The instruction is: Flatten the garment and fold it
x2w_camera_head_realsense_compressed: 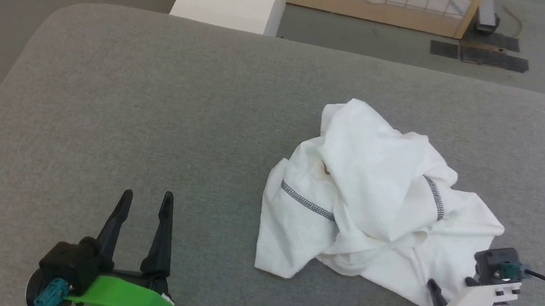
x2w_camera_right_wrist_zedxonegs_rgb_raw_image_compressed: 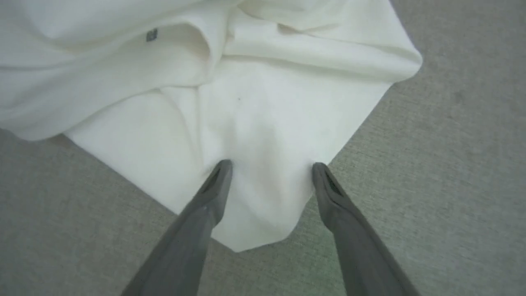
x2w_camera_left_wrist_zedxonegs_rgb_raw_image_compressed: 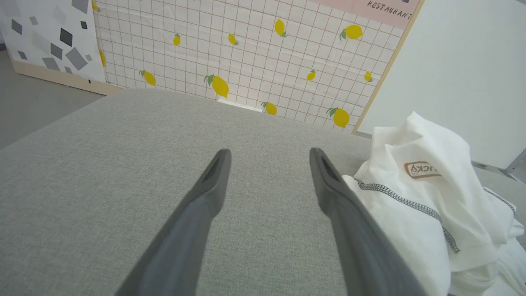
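Garment [x2w_camera_head_realsense_compressed: 372, 199] flattening has hardly started, by the look of it: the right jaws stand apart astride its near right corner, clamping nothing, and the left jaws, equally apart, hover over bare desk [x2w_camera_head_realsense_compressed: 151, 104] to its left. It lies right of centre in a crumpled white heap, grey stitched seams [x2w_camera_head_realsense_compressed: 307, 202] twisted, brown-bordered patch [x2w_camera_left_wrist_zedxonegs_rgb_raw_image_compressed: 421, 169] showing. Spreading and every fold remain.

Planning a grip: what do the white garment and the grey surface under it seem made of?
Garment: soft matte cloth, probably cotton knit; it slumps in limp folds. Surface: matte grey woven upholstery fabric, likely; fine weave shows.
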{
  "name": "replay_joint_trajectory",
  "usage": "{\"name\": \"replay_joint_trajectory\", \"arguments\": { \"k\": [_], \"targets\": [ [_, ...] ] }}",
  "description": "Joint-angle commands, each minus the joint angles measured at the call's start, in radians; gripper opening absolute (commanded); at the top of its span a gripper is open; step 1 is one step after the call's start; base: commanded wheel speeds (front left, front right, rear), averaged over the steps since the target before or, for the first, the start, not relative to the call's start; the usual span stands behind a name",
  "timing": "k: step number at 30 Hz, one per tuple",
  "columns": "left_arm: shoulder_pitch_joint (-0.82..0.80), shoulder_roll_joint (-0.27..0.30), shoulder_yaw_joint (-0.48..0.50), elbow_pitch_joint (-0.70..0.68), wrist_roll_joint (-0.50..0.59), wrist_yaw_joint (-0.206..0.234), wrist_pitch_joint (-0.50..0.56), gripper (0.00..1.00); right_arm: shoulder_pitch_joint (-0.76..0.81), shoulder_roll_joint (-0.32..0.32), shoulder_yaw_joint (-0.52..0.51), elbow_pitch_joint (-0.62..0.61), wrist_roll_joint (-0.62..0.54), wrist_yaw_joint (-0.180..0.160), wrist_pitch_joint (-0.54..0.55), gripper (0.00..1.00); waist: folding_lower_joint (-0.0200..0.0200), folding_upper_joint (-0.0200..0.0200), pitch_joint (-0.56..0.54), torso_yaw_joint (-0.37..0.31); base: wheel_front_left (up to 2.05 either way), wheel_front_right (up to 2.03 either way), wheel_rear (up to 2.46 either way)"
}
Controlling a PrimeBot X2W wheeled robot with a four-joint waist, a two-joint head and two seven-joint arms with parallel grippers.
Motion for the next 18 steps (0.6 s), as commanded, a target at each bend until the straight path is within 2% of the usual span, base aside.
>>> {"name": "replay_joint_trajectory", "arguments": {
  "k": [1, 7, 8, 9, 13, 18],
  "targets": [
    [-0.023, -0.004, -0.002, 0.003, -0.014, 0.003, -0.004, 1.00, -0.020, -0.012, 0.018, 0.016, 0.005, -0.002, 0.006, 1.00, 0.0000, -0.0001, 0.019, 0.026, 0.00, 0.00, 0.00],
    [-0.045, -0.004, -0.007, 0.007, -0.029, 0.014, -0.004, 1.00, -0.055, -0.044, 0.086, 0.123, 0.009, -0.002, 0.000, 1.00, 0.0000, -0.0001, 0.037, 0.062, 0.00, 0.00, 0.00],
    [-0.047, -0.004, -0.006, 0.007, -0.031, 0.017, -0.004, 1.00, -0.062, -0.040, 0.082, 0.137, 0.010, -0.002, -0.005, 0.34, 0.0000, -0.0001, 0.037, 0.066, 0.00, 0.00, 0.00],
    [-0.047, -0.004, -0.004, 0.006, -0.034, 0.020, -0.004, 1.00, -0.068, -0.034, 0.077, 0.145, 0.012, -0.002, -0.009, 0.00, 0.0000, -0.0001, 0.037, 0.067, 0.00, 0.00, 0.00],
    [-0.042, -0.004, 0.009, -0.001, -0.040, 0.030, -0.004, 1.00, -0.088, -0.035, 0.078, 0.125, 0.024, -0.002, -0.019, 0.00, 0.0000, -0.0001, 0.034, 0.056, 0.00, 0.00, 0.00],
    [-0.036, -0.004, 0.013, -0.007, -0.053, 0.036, -0.004, 1.00, -0.114, -0.088, 0.070, 0.012, 0.032, -0.002, -0.029, 0.00, 0.0000, -0.0001, 0.024, 0.021, 0.00, 0.00, 0.00]
  ]
}}
